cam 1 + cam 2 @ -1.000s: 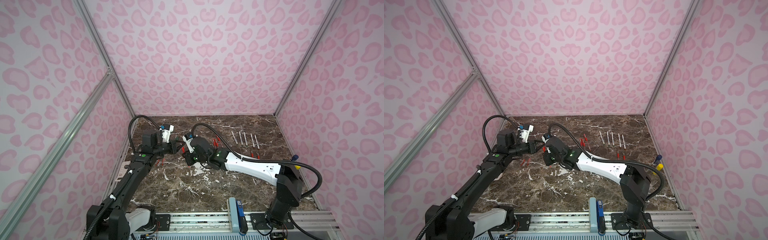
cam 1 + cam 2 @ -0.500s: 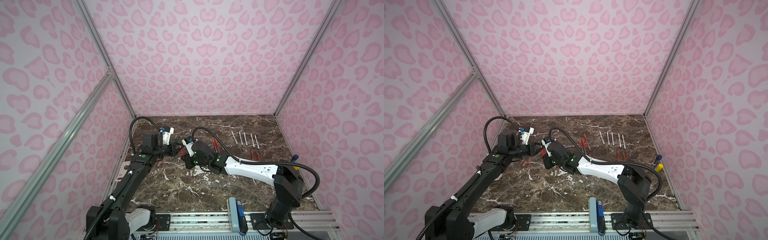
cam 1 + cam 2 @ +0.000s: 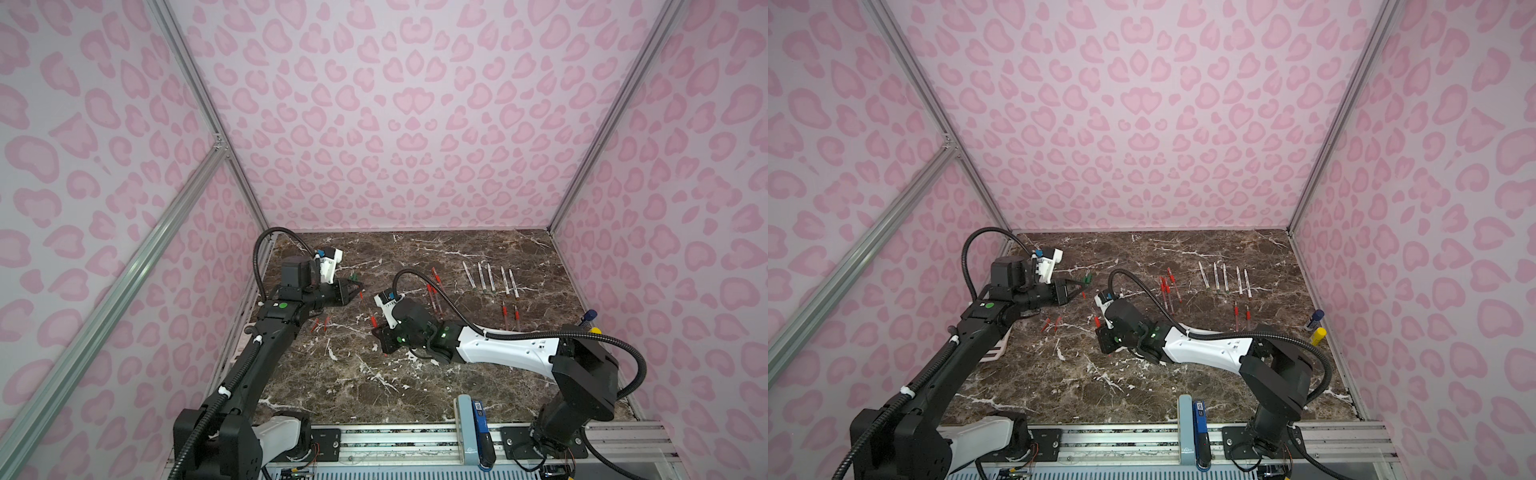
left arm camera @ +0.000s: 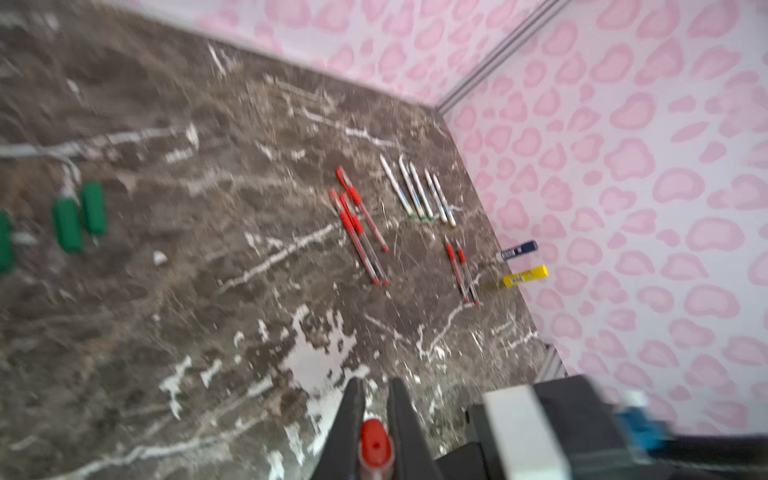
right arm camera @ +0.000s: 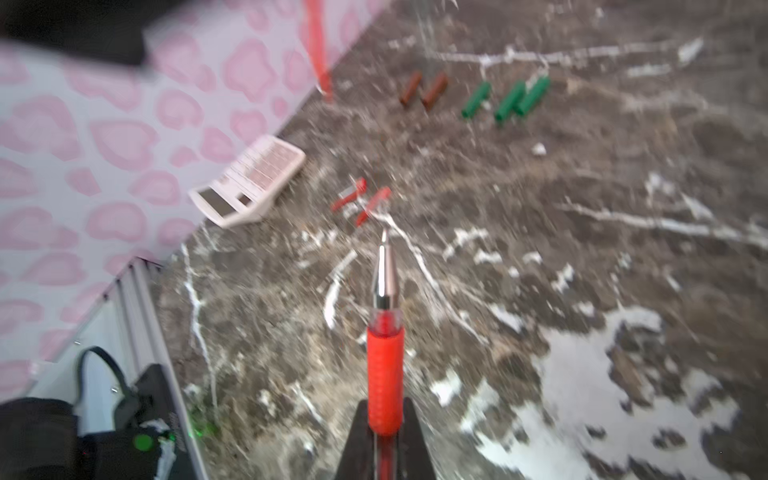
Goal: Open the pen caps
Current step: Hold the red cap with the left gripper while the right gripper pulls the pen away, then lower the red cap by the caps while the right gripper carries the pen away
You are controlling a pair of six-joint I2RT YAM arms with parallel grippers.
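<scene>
My left gripper (image 3: pixel 358 287) (image 3: pixel 1079 289) (image 4: pixel 376 382) is shut on a red pen cap (image 4: pixel 376 446) at the left rear of the table. My right gripper (image 3: pixel 380 334) (image 3: pixel 1104 338) (image 5: pixel 385 405) is shut on a red pen (image 5: pixel 385 365) whose bare metal tip points away from the jaws; it hangs apart from the left gripper, nearer the front. Loose pen caps lie on the marble: green (image 3: pixel 354 276) (image 5: pixel 505 99), brown (image 5: pixel 424 91), red (image 3: pixel 320 324) (image 5: pixel 361 199). More red pens (image 3: pixel 434 291) (image 4: pixel 361 228) and white pens (image 3: pixel 490 278) (image 4: pixel 419 193) lie at the back right.
Two further red pens (image 3: pixel 510 316) lie near the right arm. A blue-capped tube (image 3: pixel 588 318) and a yellow tube (image 3: pixel 595 331) rest by the right wall. A white calculator (image 5: pixel 249 180) sits against the left wall. Pink walls close three sides.
My right gripper has drawn back from the left gripper toward the front of the table with the pen. The left gripper has stayed where it was with the cap.
</scene>
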